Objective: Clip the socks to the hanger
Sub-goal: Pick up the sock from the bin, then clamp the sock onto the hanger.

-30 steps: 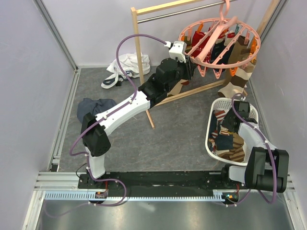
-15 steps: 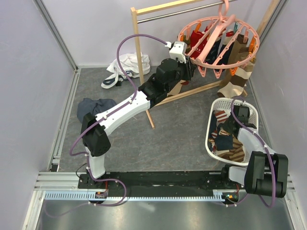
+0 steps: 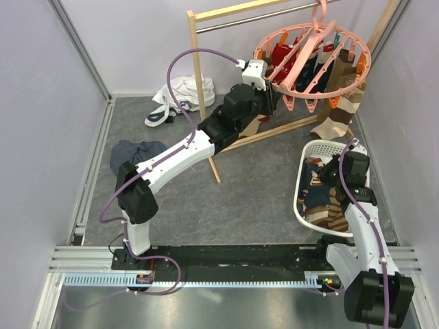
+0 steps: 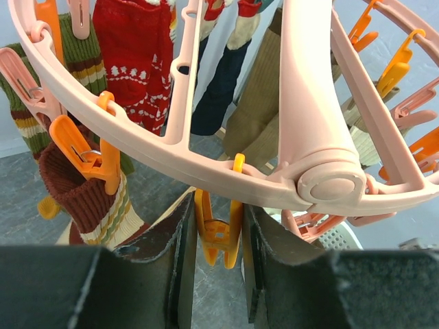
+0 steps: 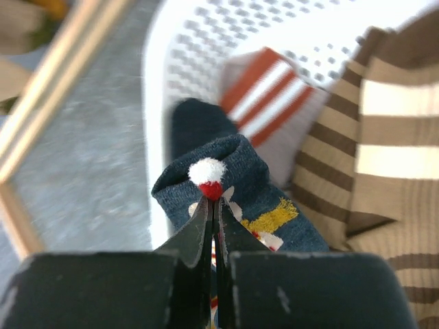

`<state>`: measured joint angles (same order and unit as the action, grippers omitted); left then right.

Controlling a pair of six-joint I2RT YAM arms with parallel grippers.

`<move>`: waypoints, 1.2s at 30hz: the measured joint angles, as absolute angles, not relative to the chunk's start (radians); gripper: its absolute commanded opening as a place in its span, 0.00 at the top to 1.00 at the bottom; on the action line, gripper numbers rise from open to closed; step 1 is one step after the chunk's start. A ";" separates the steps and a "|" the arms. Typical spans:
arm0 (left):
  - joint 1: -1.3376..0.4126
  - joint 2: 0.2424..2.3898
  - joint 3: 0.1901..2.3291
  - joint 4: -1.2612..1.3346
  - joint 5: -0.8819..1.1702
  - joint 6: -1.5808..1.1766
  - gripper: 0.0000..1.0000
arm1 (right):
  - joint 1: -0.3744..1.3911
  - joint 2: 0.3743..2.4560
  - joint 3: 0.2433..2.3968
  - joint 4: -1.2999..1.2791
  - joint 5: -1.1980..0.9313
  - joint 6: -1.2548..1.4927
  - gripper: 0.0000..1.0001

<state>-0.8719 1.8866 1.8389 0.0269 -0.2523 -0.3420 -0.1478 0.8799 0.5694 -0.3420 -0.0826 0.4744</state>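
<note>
The pink round hanger (image 3: pixel 314 94) hangs from the rail at the back right, with several socks (image 3: pixel 339 74) clipped to it. My left gripper (image 3: pixel 276 90) reaches its near rim. In the left wrist view this gripper (image 4: pixel 218 226) is shut on an orange clip (image 4: pixel 218 240) under the ring (image 4: pixel 137 133), squeezing its two handles. My right gripper (image 3: pixel 334 171) hovers over the white basket (image 3: pixel 300 195) of loose socks (image 3: pixel 322 204). In the right wrist view it (image 5: pixel 212 205) is shut on a navy sock (image 5: pixel 257 171) with a white pompom, pinched near its cuff.
A wooden-framed rail (image 3: pixel 199 75) with a metal bar carries the hanger; its slanted foot bar lies on the floor behind my left arm. A white garment (image 3: pixel 180 96) lies at the back left, and a dark blue-grey bundle (image 3: pixel 134 152) sits left of my left arm.
My right gripper has shut on the navy sock and risen from the basket, its arm swinging up and nearer. The hanger tilted slightly. The left arm stayed on the clip.
</note>
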 measured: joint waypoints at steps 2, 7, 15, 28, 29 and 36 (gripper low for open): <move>-0.872 1.886 1.840 0.022 -0.252 -0.342 0.98 | -0.147 0.843 0.595 -0.363 -0.118 0.466 1.00; -0.872 1.884 1.841 0.009 -0.252 -0.342 0.98 | -0.141 0.767 0.687 -0.383 -0.209 0.447 1.00; -0.872 1.864 1.841 -0.010 -0.251 -0.343 0.98 | -0.110 0.738 0.836 -0.344 -0.371 0.430 1.00; -0.872 1.854 1.841 -0.020 -0.214 -0.355 0.98 | -0.018 0.799 0.921 -0.130 -0.574 0.452 1.00; -0.872 1.853 1.841 -0.020 -0.211 -0.355 0.98 | -0.007 0.803 0.921 -0.109 -0.580 0.461 1.00; -0.872 1.838 1.841 -0.024 -0.205 -0.355 0.98 | 0.084 0.840 0.921 0.017 -0.580 0.502 1.00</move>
